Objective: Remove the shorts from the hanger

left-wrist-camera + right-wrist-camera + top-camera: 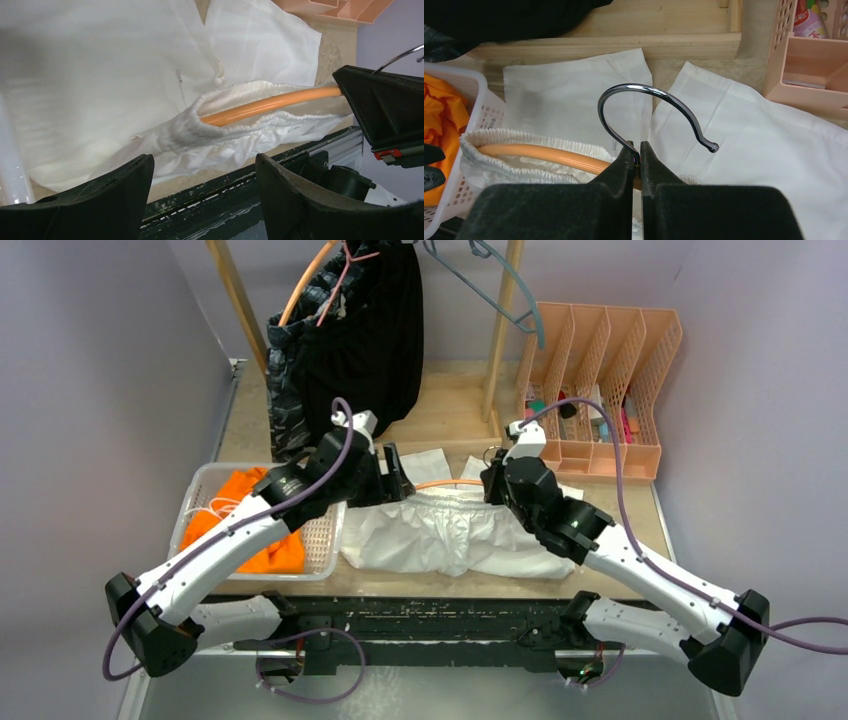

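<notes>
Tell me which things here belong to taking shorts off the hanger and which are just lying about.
Job: plain white fabric shorts; orange plastic hanger in their waistband; right gripper; left gripper.
Lying about: peach plastic file organiser; empty teal hanger.

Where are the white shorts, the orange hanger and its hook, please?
white shorts (450,535), top external view, fabric middle
orange hanger (265,104), left wrist view, bar
hook (639,86), right wrist view, curve top

The wooden table carries the white shorts, laid flat near its front edge. A white basket sits at left, a peach divider rack at right rear.
</notes>
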